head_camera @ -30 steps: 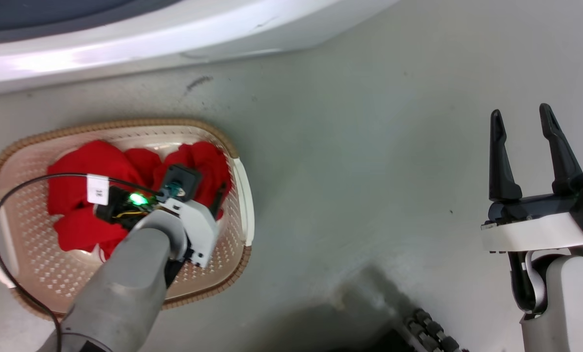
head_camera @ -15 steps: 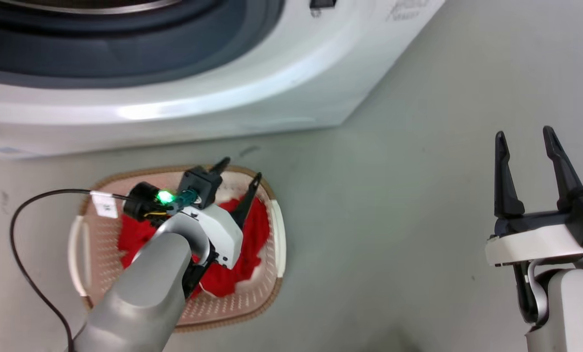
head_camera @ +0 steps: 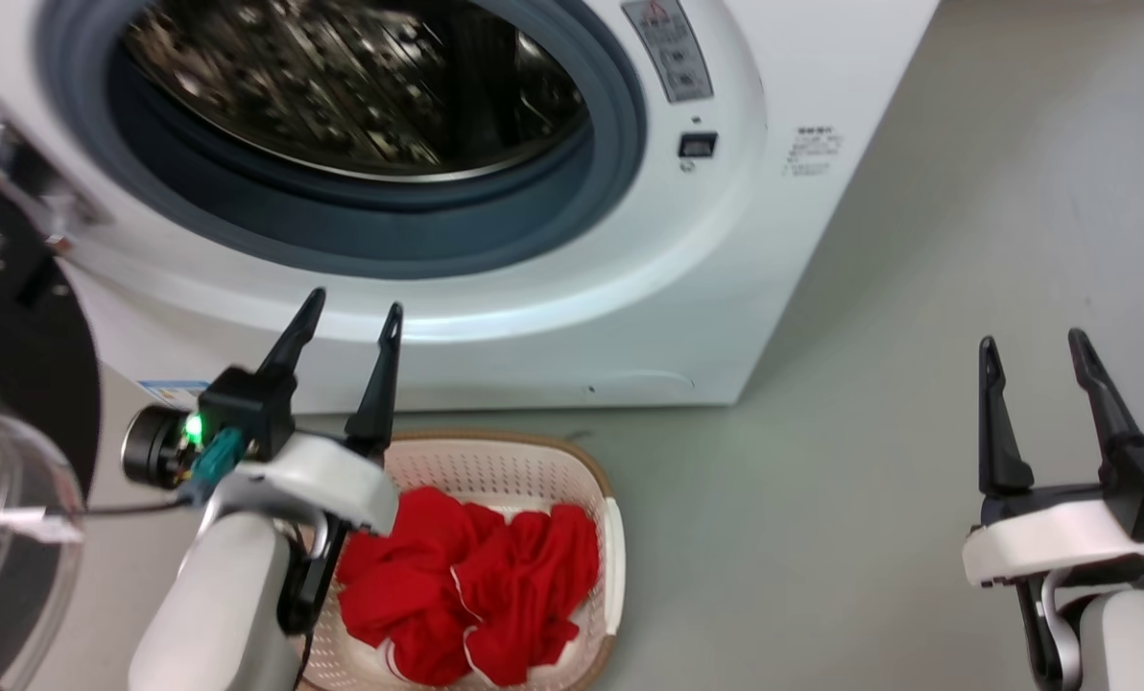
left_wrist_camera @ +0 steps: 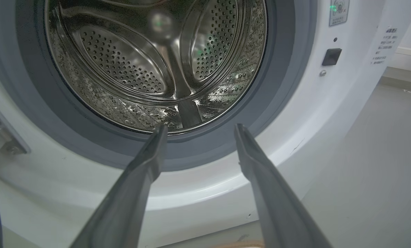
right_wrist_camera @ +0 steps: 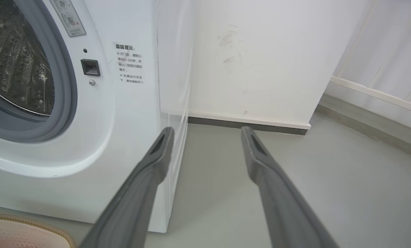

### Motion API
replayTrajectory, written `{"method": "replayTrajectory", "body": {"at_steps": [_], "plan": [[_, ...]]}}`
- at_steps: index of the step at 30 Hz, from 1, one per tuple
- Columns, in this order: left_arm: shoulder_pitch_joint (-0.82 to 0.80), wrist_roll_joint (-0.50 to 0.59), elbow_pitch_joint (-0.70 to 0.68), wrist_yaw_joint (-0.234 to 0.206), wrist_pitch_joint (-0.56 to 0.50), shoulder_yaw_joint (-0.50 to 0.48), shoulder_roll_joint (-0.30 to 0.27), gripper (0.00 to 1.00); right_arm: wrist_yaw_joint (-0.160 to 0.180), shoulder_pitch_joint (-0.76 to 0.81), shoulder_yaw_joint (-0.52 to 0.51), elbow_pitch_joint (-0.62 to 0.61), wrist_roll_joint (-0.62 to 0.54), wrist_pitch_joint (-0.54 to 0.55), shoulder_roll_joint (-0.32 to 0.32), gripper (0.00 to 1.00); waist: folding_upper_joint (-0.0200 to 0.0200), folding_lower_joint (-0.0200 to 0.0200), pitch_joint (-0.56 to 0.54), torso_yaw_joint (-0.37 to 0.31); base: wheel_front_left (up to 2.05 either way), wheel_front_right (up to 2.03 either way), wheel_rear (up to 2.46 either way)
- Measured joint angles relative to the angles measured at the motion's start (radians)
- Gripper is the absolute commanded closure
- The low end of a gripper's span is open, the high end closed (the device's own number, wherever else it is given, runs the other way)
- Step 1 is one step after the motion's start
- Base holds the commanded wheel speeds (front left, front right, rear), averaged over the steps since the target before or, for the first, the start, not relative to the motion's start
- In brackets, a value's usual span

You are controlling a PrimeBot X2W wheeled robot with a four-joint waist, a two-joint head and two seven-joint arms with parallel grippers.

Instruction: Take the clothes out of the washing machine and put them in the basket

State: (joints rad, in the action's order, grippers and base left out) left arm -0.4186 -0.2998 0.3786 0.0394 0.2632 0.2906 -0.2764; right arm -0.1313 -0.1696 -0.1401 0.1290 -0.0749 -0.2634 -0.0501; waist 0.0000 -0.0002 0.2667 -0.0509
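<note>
The red clothes point(head_camera: 476, 590) lie bunched in the cream basket point(head_camera: 505, 461) on the floor in front of the white washing machine point(head_camera: 726, 240). Its porthole stands open and the steel drum point(left_wrist_camera: 157, 62) holds no fabric that I can see. My left gripper point(head_camera: 354, 312) is open and empty, raised above the basket's left side and pointing at the porthole's lower rim point(left_wrist_camera: 198, 151). My right gripper point(head_camera: 1033, 343) is open and empty over bare floor, off to the machine's right. A corner of the basket point(right_wrist_camera: 22, 229) shows in the right wrist view.
The machine's glass door point(head_camera: 15, 480) hangs open at the far left, close to my left arm. Grey floor point(head_camera: 917, 336) stretches right of the machine. A white wall with a dark skirting strip point(right_wrist_camera: 247, 124) stands behind the machine's right side.
The head camera has tilted up, bringing the porthole into view. My left gripper has lifted out of the basket, leaving the red clothes there, and now points at the machine. The right gripper has also risen.
</note>
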Motion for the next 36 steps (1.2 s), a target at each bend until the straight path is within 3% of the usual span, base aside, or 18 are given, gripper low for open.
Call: {"method": "replayTrajectory", "body": {"at_steps": [9,17,27,36], "plan": [[0.207,0.077,-0.182,-0.013,0.000,-0.150,0.052,0.00,0.000,0.068,0.004,-0.011,0.004,0.000,0.000,0.00,0.0000,0.0000,-0.118,0.055,0.00,0.00,0.00],[0.381,0.149,-0.270,-0.032,0.000,-0.244,0.127,0.00,0.000,0.146,0.038,-0.026,0.025,0.000,0.000,0.00,0.0000,0.0000,-0.201,0.064,0.00,0.00,0.00],[0.505,0.220,-0.317,-0.022,0.000,-0.291,0.184,0.00,0.000,0.223,0.050,-0.045,0.052,0.000,0.000,0.00,0.0000,0.0001,-0.266,0.046,0.00,0.00,0.00],[0.541,0.253,-0.337,-0.025,0.000,-0.303,0.199,0.00,0.000,0.241,0.050,-0.056,0.068,0.000,0.000,0.00,0.0000,0.0002,-0.288,0.027,0.00,0.00,0.00]]}}
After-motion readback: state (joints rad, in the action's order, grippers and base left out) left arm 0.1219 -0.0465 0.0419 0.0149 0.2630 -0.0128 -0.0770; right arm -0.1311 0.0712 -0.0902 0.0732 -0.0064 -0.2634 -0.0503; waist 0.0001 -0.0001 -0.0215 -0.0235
